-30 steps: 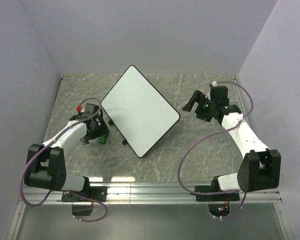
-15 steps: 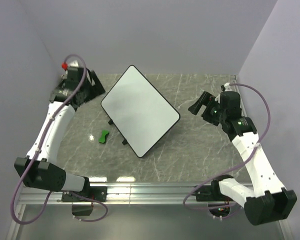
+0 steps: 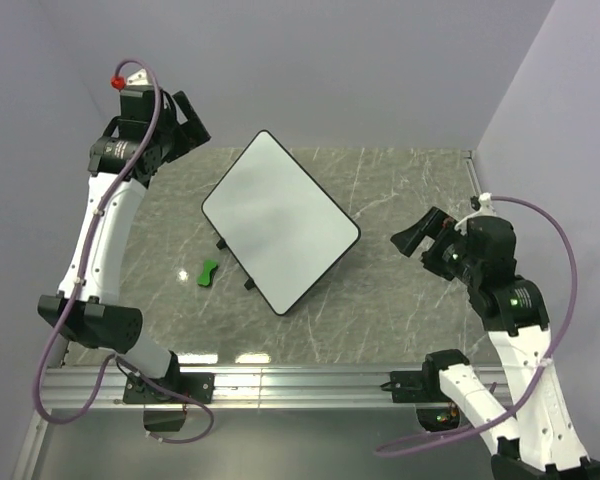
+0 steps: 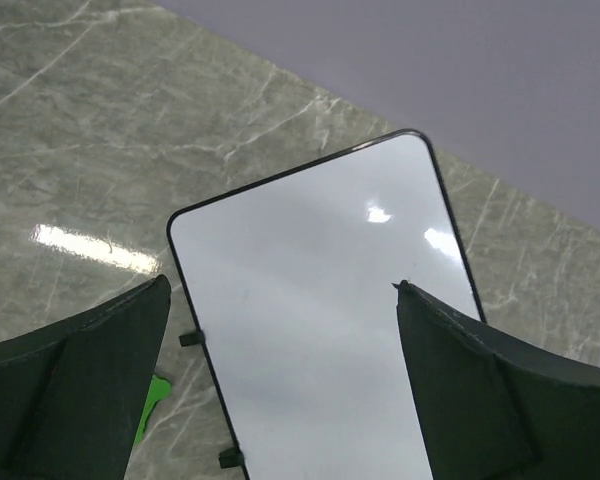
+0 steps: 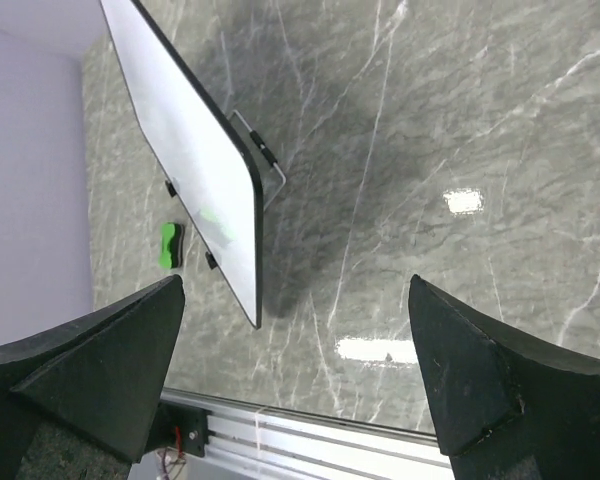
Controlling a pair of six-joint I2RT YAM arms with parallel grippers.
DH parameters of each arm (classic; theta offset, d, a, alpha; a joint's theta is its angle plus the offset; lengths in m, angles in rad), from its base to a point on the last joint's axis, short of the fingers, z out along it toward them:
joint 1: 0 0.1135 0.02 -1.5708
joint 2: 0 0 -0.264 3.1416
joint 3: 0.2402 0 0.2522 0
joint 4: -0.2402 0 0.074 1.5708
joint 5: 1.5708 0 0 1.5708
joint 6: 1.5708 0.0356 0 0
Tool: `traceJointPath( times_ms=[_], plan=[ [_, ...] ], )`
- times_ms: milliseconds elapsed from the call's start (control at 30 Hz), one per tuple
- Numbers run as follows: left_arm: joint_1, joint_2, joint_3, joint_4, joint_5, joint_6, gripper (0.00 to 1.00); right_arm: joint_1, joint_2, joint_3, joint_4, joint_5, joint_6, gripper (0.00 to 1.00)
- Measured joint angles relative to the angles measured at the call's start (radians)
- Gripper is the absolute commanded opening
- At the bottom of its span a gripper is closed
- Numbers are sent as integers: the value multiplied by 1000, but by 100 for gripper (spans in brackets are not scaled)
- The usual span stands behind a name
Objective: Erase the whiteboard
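The whiteboard [image 3: 279, 220] stands tilted on its small black feet in the middle of the marble table, its face blank white; it also shows in the left wrist view [image 4: 330, 320] and edge-on in the right wrist view [image 5: 195, 170]. The green eraser [image 3: 208, 272] lies on the table left of the board, also seen in the right wrist view [image 5: 168, 246]. My left gripper [image 3: 185, 128] is open and empty, raised high at the far left above the board. My right gripper [image 3: 420, 236] is open and empty, raised at the right of the board.
Purple walls close the table on the left, back and right. A metal rail [image 3: 310, 380] runs along the near edge, also seen in the right wrist view [image 5: 310, 435]. A wire stand [image 5: 265, 160] props the board from behind.
The left arm rose high to the far left. The right arm pulled back and up toward the near right.
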State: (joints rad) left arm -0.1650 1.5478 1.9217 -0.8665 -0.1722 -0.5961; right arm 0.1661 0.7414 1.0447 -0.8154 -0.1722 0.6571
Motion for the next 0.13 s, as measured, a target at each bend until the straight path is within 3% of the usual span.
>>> traceJointPath(
  times_ms=[133],
  plan=[
    [-5, 5, -41, -5, -6, 16, 99, 0, -34, 8, -33, 11, -2, 100]
  ],
)
